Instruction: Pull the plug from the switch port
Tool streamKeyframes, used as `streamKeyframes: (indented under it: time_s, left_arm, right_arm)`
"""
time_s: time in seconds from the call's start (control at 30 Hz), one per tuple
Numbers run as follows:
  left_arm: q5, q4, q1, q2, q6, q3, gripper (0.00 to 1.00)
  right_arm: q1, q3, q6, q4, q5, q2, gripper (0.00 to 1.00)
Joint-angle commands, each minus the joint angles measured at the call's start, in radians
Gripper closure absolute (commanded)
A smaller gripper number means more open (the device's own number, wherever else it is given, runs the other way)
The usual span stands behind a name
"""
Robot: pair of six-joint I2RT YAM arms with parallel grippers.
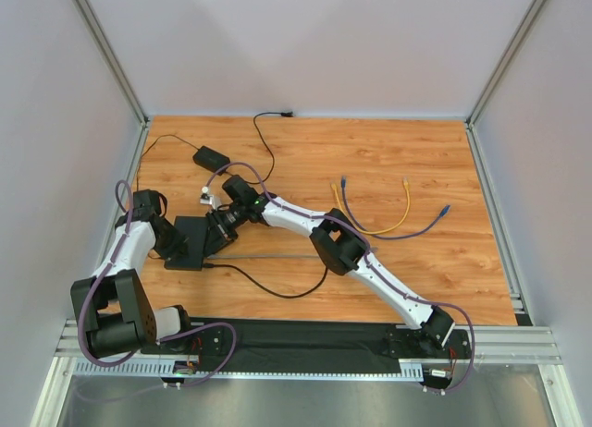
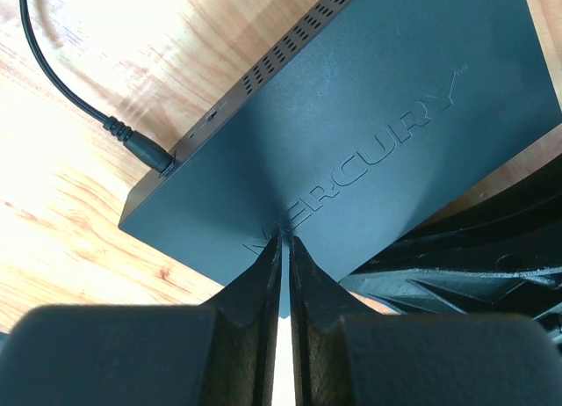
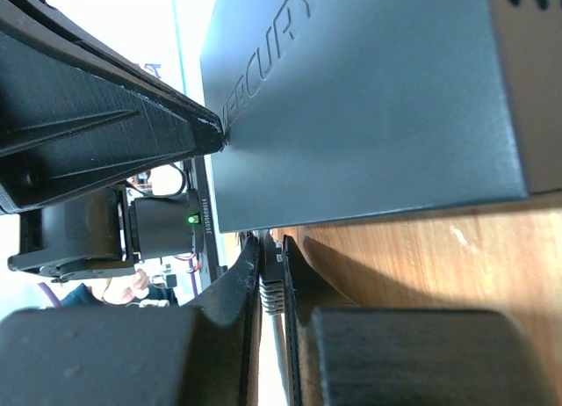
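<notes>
The flat black switch [image 1: 191,235] lies at the table's left; its top, marked MERCURY, fills the left wrist view [image 2: 369,116] and the right wrist view [image 3: 369,107]. My left gripper [image 1: 174,246] is shut, its tips [image 2: 288,239] resting on the switch's top near one edge. My right gripper [image 1: 220,229] is at the switch's right edge, shut [image 3: 270,241] on a grey plug [image 3: 271,283] with a ribbed boot. The plug's front end reaches the switch's edge; the socket itself is hidden.
A black power lead [image 2: 132,142] enters the switch's side and runs across the front of the table [image 1: 277,290]. A small black power brick [image 1: 211,156] lies behind. Loose yellow and blue cables [image 1: 388,216] lie at the right. Grey walls enclose the table.
</notes>
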State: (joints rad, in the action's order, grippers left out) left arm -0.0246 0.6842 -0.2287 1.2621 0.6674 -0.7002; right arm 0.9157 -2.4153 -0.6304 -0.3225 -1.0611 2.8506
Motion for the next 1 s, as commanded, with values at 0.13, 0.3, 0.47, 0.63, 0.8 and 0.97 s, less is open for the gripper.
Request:
streamKeyframes:
  time_s: [0.13,0.3,0.47,0.63,0.8,0.97]
  left_arm:
    - [0.022,0.003,0.002,0.028,-0.009,0.016,0.85]
    - [0.022,0.003,0.003,0.052,-0.003,0.015,0.85]
    - [0.022,0.000,0.003,0.063,-0.003,0.015,0.85]
    - [0.048,0.006,0.003,0.071,0.001,0.008,0.85]
    - [0.051,0.009,0.003,0.045,-0.006,0.004,0.85]
    - [0.045,0.026,0.008,0.000,-0.015,-0.012,0.85]
  right_arm:
    - [-0.003,-0.044,0.003,-0.076,0.032,0.044,1.00]
    - [-0.011,-0.057,0.152,-0.200,0.108,0.010,1.00]
    - [-0.032,0.000,0.210,-0.302,0.178,-0.066,1.00]
    - [-0.038,0.056,0.224,-0.248,0.154,-0.108,1.00]
    - [-0.044,0.139,0.267,-0.198,0.203,-0.204,1.00]
    - [-0.081,0.240,0.290,-0.138,0.294,-0.387,1.00]
